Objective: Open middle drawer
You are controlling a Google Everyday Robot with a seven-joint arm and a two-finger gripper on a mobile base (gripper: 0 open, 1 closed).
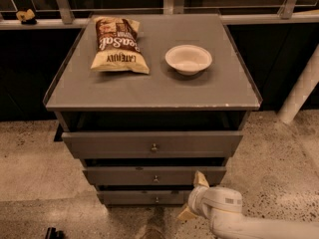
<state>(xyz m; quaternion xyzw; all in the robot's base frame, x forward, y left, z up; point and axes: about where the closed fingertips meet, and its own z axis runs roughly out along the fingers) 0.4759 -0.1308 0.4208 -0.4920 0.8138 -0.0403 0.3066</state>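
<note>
Speckled stone floor (30, 163), dark wall (20, 68) behind, white post (301, 91) at right.

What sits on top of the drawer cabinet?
A chip bag and a white bowl, apart. Drawer interiors are hidden. The gripper is low, by the middle drawer's right end.
</note>
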